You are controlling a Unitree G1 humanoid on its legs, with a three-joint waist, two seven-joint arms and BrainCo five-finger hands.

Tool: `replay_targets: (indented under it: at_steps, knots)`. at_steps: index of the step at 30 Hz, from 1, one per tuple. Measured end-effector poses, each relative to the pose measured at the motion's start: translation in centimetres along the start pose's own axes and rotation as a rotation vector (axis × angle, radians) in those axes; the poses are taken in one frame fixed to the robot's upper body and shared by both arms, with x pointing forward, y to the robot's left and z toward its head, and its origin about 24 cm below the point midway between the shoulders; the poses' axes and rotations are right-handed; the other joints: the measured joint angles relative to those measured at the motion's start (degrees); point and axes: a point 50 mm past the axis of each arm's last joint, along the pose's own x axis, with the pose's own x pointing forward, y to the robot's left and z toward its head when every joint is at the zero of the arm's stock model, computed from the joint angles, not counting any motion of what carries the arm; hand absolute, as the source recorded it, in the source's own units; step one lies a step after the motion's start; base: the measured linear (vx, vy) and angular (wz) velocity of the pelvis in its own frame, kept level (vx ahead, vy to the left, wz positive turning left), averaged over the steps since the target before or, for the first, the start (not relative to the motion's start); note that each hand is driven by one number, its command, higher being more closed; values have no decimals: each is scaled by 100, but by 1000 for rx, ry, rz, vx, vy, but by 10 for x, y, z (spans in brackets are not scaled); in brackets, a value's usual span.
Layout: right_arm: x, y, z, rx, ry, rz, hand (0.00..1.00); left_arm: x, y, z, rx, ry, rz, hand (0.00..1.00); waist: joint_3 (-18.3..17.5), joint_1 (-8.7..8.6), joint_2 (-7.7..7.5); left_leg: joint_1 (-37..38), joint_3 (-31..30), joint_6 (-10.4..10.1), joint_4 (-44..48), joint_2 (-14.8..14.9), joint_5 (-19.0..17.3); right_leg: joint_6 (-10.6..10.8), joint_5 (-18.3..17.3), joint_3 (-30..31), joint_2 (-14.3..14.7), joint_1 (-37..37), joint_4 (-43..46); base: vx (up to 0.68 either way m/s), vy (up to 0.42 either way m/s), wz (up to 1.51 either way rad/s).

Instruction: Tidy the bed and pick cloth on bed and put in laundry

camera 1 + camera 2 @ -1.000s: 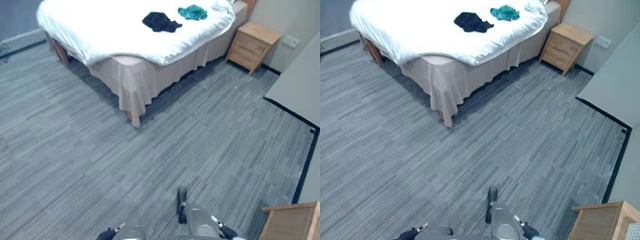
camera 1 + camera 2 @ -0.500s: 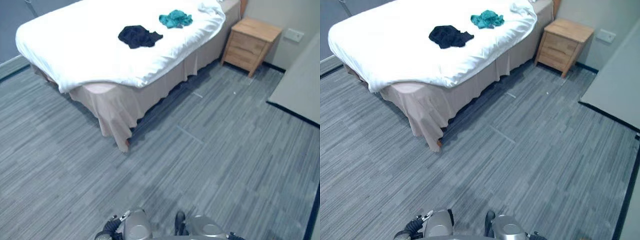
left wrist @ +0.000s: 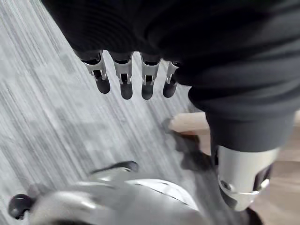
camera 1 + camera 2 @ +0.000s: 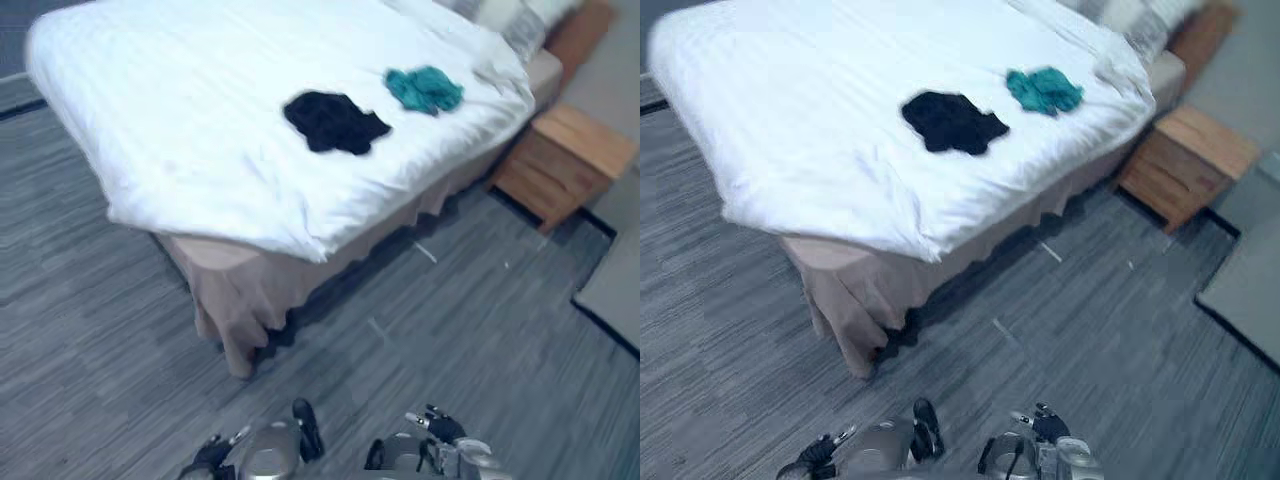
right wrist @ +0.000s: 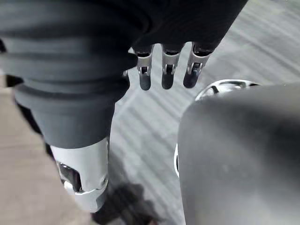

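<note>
Black cloth [image 4: 335, 122] is lying crumpled on the bed [image 4: 150, 90], near the middle of the white cover [image 4: 260, 215]. A teal cloth [image 4: 424, 88] is lying near it, a little apart and closer to the head end, where pillows [image 4: 515, 20] are resting. Both cloths are sitting on top of the cover and nothing is touching them. The cover is hanging over the near edge and the near corner of the bed. Under it a beige skirt [image 4: 235, 305] is falling down to the grey floor [image 4: 90, 340]. A wooden nightstand [image 4: 562, 162] is standing on the floor just beside the head end of the bed, on the robot's right. The left hand [image 3: 123, 77] is hanging low over the floor, well apart from the bed. Its fingers are pointing out straight in a row, not curling around anything, so this hand is holding nothing. The right hand [image 5: 166, 70] is hanging low over the floor in the same way. Its fingers are stretching out relaxed and it is holding nothing. In the head views both hands are showing at the lower edge, over the near part of the floor, far from the two cloths on the bed.
</note>
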Motion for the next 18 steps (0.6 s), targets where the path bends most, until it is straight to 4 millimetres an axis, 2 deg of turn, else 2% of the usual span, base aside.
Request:
replay_targets:
  at_steps: [1,2,3,6,8,9,10,11,12,13,14,15,16,17,18]
  knots:
    - [-1,-2,-2,24,6,-10,0,1,-2,3,4,-6,-5,0,-4,-1,-7,46,-155,-38,-7,-39,-23,-12,175,310,-19,-70,-256,381,-89,179]
    - [-2,-5,-8,49,28,-25,0,1,-5,2,-1,-5,-11,0,-14,6,-23,231,-421,-166,-13,-51,-100,-19,445,723,-5,-80,-481,336,-100,154]
    - [-4,-6,-15,61,49,-33,0,-2,0,-8,-23,15,9,0,-2,16,3,499,-535,-315,-76,-42,-193,-30,663,874,26,-26,-442,440,-152,133]
    - [-5,-2,-23,93,90,-29,0,-11,15,-36,-70,61,74,0,-107,32,-147,958,-541,-634,-181,-25,-387,-242,1116,842,152,12,-271,455,-197,77]
    - [-6,1,-29,102,135,-14,0,-19,20,-58,-76,89,95,0,-266,35,-260,1129,-569,-891,-197,-73,-543,-473,1949,772,363,44,-308,375,-236,43]
    - [-7,-5,-30,102,162,-17,0,-23,17,-65,-97,90,102,0,-425,68,-152,1158,-578,-1046,-108,-50,-661,-686,1834,569,414,87,-438,372,-245,12]
    - [-7,-9,-29,99,164,-25,0,-23,14,-65,-106,84,102,0,-492,72,-35,1087,-557,-1109,-36,27,-701,-730,1853,540,461,166,-617,413,-261,9]
    - [-7,-16,-25,97,154,-42,0,-21,5,-57,-118,41,97,0,-519,6,154,964,-422,-1259,165,160,-808,-797,1901,424,515,364,-978,234,-142,18]
    - [-7,-20,-24,97,158,-51,0,-20,1,-51,-126,9,94,0,-495,-21,271,913,-255,-1349,265,235,-866,-799,1901,341,523,467,-1119,221,-166,52]
    - [-9,-33,-23,113,169,-82,0,-16,-7,-27,-138,-92,85,0,-433,-123,484,871,203,-1364,354,393,-916,-803,1898,164,524,641,-1257,136,-143,72]
    - [-11,-39,-26,123,189,-100,0,-15,-10,-5,-132,-185,86,0,-415,-202,545,873,510,-1360,295,502,-909,-808,1894,11,492,754,-1333,113,-140,86]
    - [-12,-43,-26,132,197,-109,0,-17,-6,25,-114,-325,103,0,-402,-284,619,945,781,-1380,90,604,-852,-823,1879,-122,459,877,-1372,40,-91,64]
    - [-12,-45,-25,133,193,-112,0,-19,-2,41,-103,-397,118,0,-418,-320,659,954,854,-1426,-6,674,-731,-825,1873,-179,468,905,-1391,-28,-60,42]
    - [-13,-48,-23,137,188,-117,0,-26,7,73,-83,-534,148,0,-403,-325,745,890,918,-1306,-40,784,-461,-806,1858,-232,513,922,-1434,-109,-38,18]
    - [-13,-47,-24,138,187,-111,0,-38,18,107,-64,-686,191,0,-420,-320,769,795,905,-1301,-9,776,-463,-714,1846,-252,490,932,-1519,-134,-32,11]
